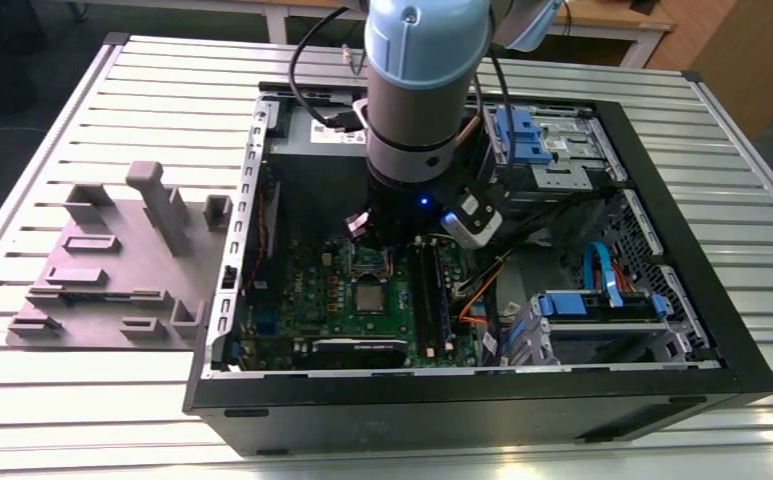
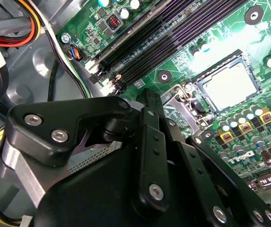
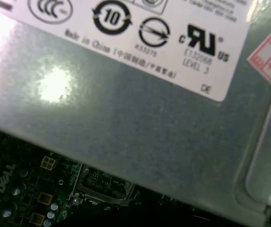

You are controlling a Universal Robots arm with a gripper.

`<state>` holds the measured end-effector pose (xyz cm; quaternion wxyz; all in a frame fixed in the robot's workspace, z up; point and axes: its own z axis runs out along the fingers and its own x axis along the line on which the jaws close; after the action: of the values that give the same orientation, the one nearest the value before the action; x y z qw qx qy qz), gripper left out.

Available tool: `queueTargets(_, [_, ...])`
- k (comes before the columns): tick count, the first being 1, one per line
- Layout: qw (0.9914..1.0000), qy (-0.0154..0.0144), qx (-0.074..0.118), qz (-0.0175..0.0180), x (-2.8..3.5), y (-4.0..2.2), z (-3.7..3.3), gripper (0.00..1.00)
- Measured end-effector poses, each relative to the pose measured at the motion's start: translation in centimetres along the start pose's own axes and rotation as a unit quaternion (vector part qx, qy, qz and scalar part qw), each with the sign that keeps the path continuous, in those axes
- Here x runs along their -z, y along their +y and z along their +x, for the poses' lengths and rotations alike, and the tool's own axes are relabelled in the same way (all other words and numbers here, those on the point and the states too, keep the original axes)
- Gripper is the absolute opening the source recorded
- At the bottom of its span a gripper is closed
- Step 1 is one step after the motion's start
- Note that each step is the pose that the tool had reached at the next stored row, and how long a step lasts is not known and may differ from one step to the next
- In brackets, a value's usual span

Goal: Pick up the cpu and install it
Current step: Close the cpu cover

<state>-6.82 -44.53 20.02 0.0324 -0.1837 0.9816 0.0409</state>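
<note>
1 arm [image 1: 420,100] reaches into the PC case [image 1: 493,395] in the exterior view, with the cpu [image 1: 363,297] sitting in the motherboard [image 1: 306,290] socket. Second wrist view: gripper [image 2: 149,109] near the cpu [image 2: 230,81], the jaws are shut. First wrist view: labelled grey metal casing [image 3: 140,127]. Looks like placing's done; anything further calls for a gentle touch

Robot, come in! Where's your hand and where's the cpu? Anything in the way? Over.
Hand above the motherboard, beside the socket. Cpu lying in the socket, hand off it. Nothing covering the cpu. Over.
</note>
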Motion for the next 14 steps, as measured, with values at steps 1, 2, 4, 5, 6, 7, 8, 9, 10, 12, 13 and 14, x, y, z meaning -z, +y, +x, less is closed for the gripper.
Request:
queueTargets(1, [1.00000, -0.0003, 0.000, 0.0001, 0.00, 0.02, 0.05, 0.10])
queueTargets(2, [1.00000, -0.0007, 0.000, 0.0003, 0.01, 0.04, 0.11, 0.10])
queueTargets(4, [1.00000, -0.0016, 0.000, 0.0006, 0.02, 0.08, 0.21, 0.10])
queueTargets(5, [1.00000, -0.0020, 0.001, 0.0007, 0.03, 0.10, 0.25, 0.10])
queueTargets(6, [1.00000, -0.0024, 0.001, 0.0008, 0.05, 0.11, 0.28, 0.10])
queueTargets(7, [1.00000, -0.0026, 0.001, 0.0009, 0.09, 0.11, 0.29, 0.10])
queueTargets(8, [1.00000, -0.0026, 0.001, 0.0010, 0.15, 0.11, 0.29, 0.10])
queueTargets(9, [1.00000, -0.0026, 0.001, 0.0010, 0.21, 0.11, 0.29, 0.10])
queueTargets(10, [1.00000, -0.0027, 0.001, 0.0010, 0.29, 0.11, 0.30, 0.10])
queueTargets(12, [0.99999, -0.0028, 0.002, 0.0010, 0.40, 0.10, 0.30, 0.10])
queueTargets(13, [0.99999, -0.0029, 0.002, 0.0010, 0.45, 0.10, 0.31, 0.10])
queueTargets(14, [0.99999, -0.0030, 0.002, 0.0010, 0.50, 0.09, 0.32, 0.10])
